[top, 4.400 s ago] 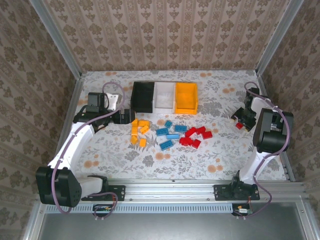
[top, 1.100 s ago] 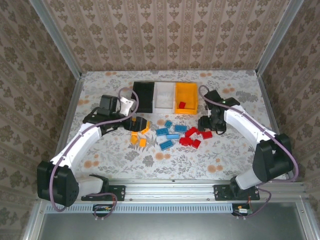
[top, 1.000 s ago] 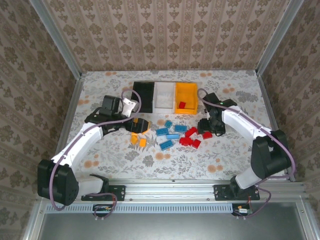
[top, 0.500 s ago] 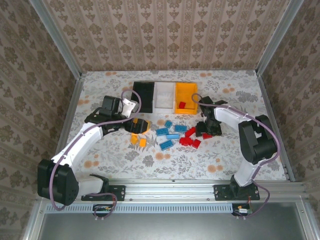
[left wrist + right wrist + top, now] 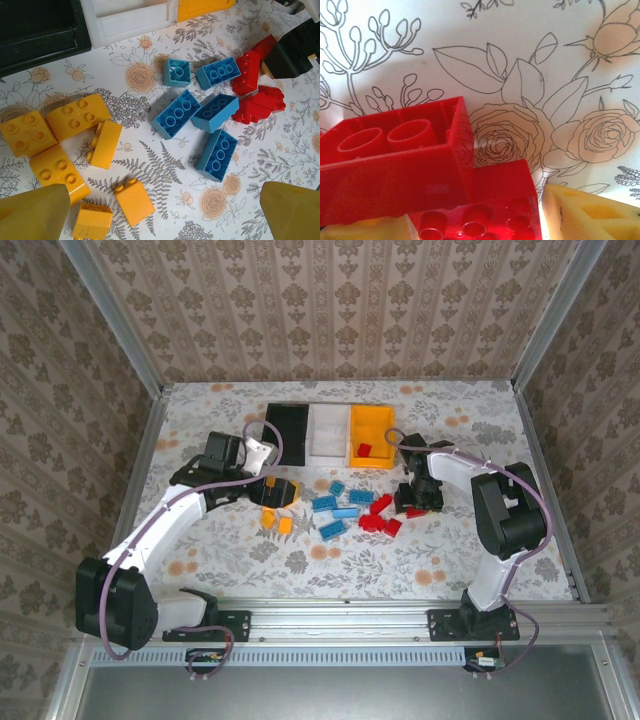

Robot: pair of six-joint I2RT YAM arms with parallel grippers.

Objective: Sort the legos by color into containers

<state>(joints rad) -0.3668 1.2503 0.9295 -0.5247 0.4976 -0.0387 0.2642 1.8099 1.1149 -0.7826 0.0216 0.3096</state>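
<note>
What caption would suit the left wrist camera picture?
Open left gripper hovers over loose orange-yellow bricks and blue bricks, red bricks at right.

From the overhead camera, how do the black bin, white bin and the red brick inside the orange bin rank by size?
1. Black bin and white bin: look alike, no ranking.
2. Red brick in the orange bin: far smallest.

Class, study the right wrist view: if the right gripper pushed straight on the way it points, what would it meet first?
The right gripper would almost certainly meet the red studded plastic brick lying between its fingers, with the floral tablecloth just beneath.
</note>
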